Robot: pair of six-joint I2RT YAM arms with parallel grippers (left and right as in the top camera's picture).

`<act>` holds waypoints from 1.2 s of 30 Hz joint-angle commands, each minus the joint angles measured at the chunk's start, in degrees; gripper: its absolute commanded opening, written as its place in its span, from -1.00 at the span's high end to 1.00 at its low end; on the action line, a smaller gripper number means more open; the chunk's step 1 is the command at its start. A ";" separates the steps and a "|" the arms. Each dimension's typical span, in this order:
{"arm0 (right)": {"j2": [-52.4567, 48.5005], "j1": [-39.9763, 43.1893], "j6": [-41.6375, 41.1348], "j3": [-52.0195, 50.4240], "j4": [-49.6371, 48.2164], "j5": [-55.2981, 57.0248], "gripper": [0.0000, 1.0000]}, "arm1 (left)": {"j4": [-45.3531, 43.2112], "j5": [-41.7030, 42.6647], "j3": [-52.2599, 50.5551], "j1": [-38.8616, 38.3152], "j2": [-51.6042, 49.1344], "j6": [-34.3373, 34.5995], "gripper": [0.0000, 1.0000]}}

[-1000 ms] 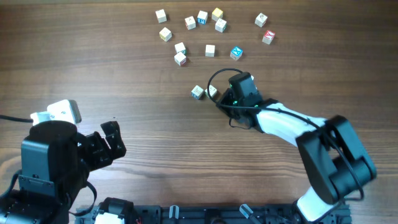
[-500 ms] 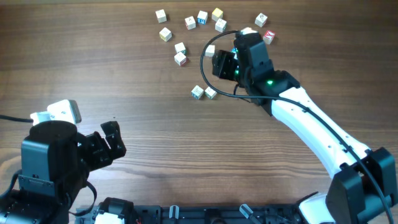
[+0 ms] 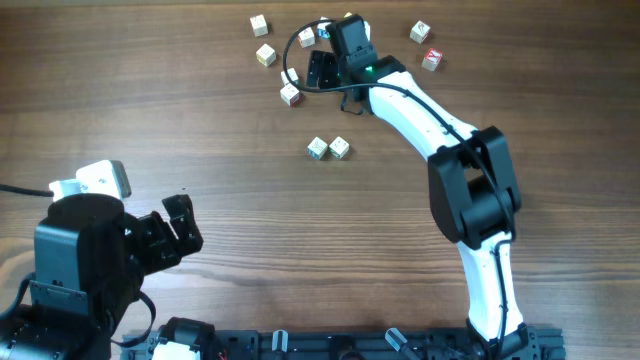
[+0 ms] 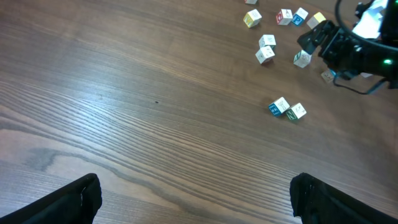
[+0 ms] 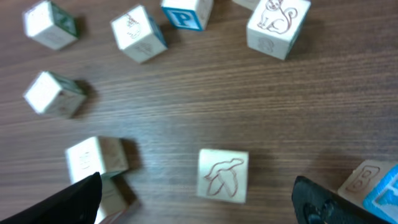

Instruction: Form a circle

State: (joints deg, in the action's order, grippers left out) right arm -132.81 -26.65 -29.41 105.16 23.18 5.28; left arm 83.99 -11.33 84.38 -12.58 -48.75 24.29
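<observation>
No circle of cubes is in view. Two pale letter cubes (image 3: 318, 148) (image 3: 340, 147) sit side by side at mid-table, the same pair (image 4: 287, 109) showing in the left wrist view. My right gripper (image 3: 322, 72) hovers open over the scattered cubes at the back. A cube with a banana drawing (image 5: 222, 175) lies on the wood between its fingers (image 5: 81, 199), touching neither, and the gripper (image 5: 205, 208) holds nothing. My left gripper (image 3: 190, 222) stands open and empty at the near left, far from the cubes, its fingers (image 4: 68, 202) wide over bare wood.
Loose cubes ring the right gripper: a blue P cube (image 5: 186, 12), a cat cube (image 5: 278, 23), two stacked-looking cubes by the left finger (image 5: 96, 158) and a blue-edged one (image 5: 373, 183) at right. More lie farther right (image 3: 420, 33) (image 3: 431, 59).
My right gripper has opened, left a cube beside the other mid-table cube, and swung up and back to the scattered cubes. The left arm has not moved.
</observation>
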 commanded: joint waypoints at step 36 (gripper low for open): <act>25.03 -6.16 -2.29 -0.68 38.49 -14.36 0.81 | -0.13 -0.74 -0.04 0.39 0.07 0.33 -1.00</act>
State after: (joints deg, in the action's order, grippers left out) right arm -106.06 -28.73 -28.97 107.39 58.50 -5.21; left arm 83.99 -11.33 84.38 -12.58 -48.73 24.29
